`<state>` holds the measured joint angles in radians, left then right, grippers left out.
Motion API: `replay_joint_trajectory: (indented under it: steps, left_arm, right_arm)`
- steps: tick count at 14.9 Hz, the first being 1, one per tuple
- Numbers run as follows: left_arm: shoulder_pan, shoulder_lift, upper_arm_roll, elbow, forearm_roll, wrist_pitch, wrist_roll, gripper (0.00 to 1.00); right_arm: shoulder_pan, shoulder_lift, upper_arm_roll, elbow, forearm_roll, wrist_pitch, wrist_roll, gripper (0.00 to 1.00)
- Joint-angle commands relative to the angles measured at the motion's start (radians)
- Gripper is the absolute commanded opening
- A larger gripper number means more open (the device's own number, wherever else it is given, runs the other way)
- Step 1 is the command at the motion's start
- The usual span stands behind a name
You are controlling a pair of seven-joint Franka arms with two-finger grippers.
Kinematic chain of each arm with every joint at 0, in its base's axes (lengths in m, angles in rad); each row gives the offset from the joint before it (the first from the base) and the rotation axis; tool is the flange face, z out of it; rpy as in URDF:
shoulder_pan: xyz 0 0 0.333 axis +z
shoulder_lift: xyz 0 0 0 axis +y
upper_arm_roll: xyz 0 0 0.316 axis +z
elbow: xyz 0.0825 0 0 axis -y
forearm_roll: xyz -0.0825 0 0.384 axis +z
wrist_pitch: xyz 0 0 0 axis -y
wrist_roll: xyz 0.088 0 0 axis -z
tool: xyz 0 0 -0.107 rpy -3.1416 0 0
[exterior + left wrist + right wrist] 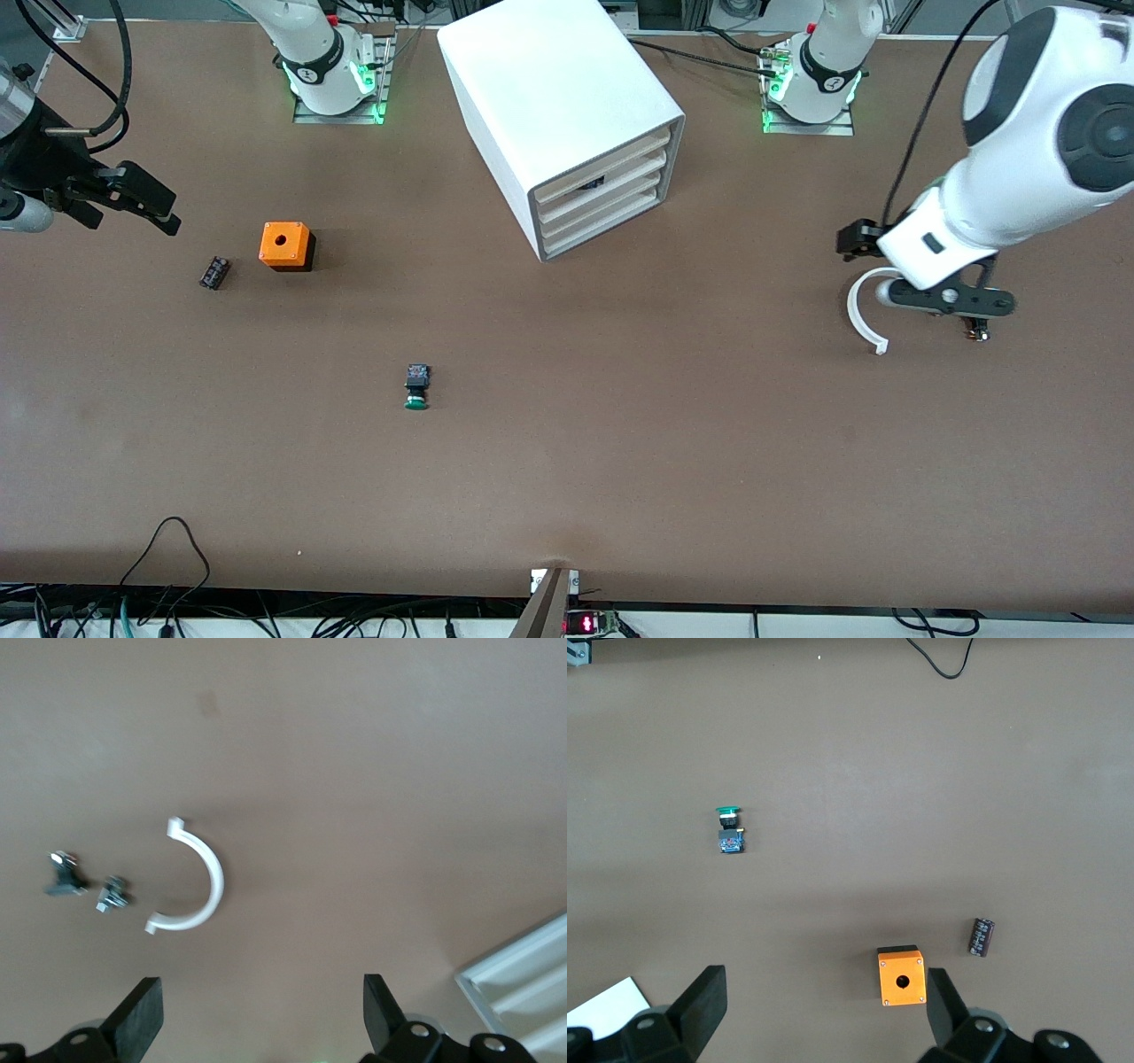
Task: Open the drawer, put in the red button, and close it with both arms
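The second-highest white plastic drawer [633,173], upper middle of the frame, sits shut and no red-capped button shows on the brown table [620,443], so I'd judge closing done; left gripper [261,1001] and right gripper [824,992] hover wide open, needing only retreat

Left tool [257,1019] hangs above the brown tabletop [372,771], fingers [137,1019] spread wide w/ nothing between them. Below it lies a white curved plastic piece [199,881], half-ring shape, flat on the surface. Just beside that sit two small metal bolts [84,886], close together but apart from the ring. A corner of the white cabinet [523,983] shows at the edge, w/ ridged tray fronts; can't tell which trays.
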<state>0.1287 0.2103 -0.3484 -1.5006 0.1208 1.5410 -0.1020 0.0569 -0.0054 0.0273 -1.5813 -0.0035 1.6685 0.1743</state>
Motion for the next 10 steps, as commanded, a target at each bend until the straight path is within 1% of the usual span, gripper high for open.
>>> replay_joint_trajectory:
  steps: [1,2,3,4,6,9,10]
  left_arm:
    - [-0.124,-0.119,0.210,-0.126,-0.016,0.182,0.054,0.99]
    - [-0.151,-0.167,0.254,-0.185,-0.067,0.241,0.054,0.99]
    - [-0.167,-0.211,0.285,-0.234,-0.110,0.257,0.056,0.99]
    - [-0.169,-0.238,0.292,-0.253,-0.113,0.257,0.061,0.99]
    - [-0.169,-0.244,0.293,-0.253,-0.112,0.240,0.082,0.99]
    - [-0.163,-0.232,0.292,-0.208,-0.112,0.133,0.087,0.99]
    - [-0.161,-0.230,0.292,-0.204,-0.112,0.116,0.090,0.99]
  right_arm:
    - [0.009,0.013,-0.006,0.030,0.016,-0.023,-0.015,1.00]
    - [0.009,0.013,-0.006,0.030,0.016,-0.023,-0.015,1.00]
    - [0.009,0.013,-0.006,0.030,0.016,-0.023,-0.013,1.00]
    - [0.009,0.013,-0.004,0.030,0.016,-0.023,-0.013,1.00]
    - [0.009,0.015,-0.004,0.030,0.016,-0.023,-0.013,1.00]
    - [0.009,0.015,-0.004,0.030,0.016,-0.023,-0.013,1.00]
    - [0.009,0.015,-0.004,0.032,0.014,-0.023,-0.013,1.00]
